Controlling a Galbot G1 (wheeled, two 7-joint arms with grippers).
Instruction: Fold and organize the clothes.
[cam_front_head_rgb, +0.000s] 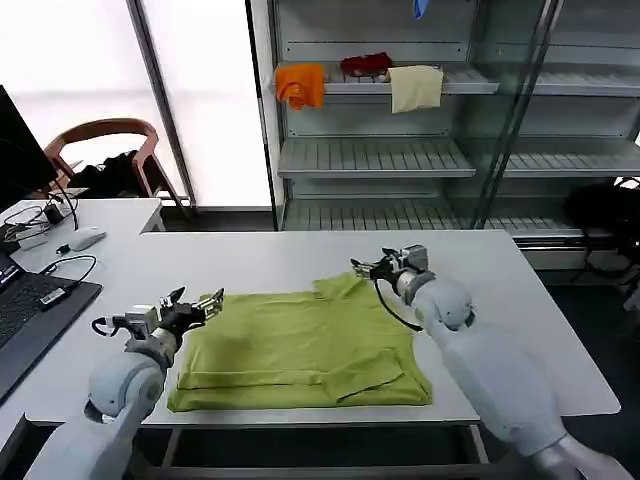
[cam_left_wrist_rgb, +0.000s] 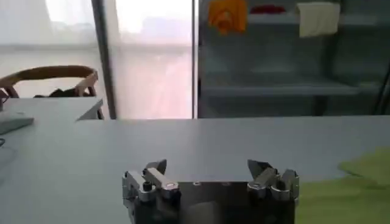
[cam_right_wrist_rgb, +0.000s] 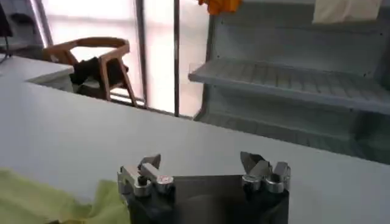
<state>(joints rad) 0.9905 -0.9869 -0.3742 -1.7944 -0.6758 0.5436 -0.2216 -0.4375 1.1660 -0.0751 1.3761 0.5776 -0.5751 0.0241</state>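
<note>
Both our grippers gape wide, empty: left gripper (cam_front_head_rgb: 200, 303), right gripper (cam_front_head_rgb: 368, 267) at T-shirt (cam_front_head_rgb: 300, 350) far corners. We pinch single layer evenly, lift together.

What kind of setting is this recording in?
Probably a lab or office mocked up as a shop: a white table with the T-shirt, a glass-fronted shelf unit, and a keyboard on a side desk.

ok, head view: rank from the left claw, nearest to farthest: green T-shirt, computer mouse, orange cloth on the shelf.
1. Green T-shirt: right beside the left claw, at the shirt's far-left corner on the table.
2. Computer mouse: farther left, on the side desk.
3. Orange cloth: far back, on the upper shelf behind the table.
</note>
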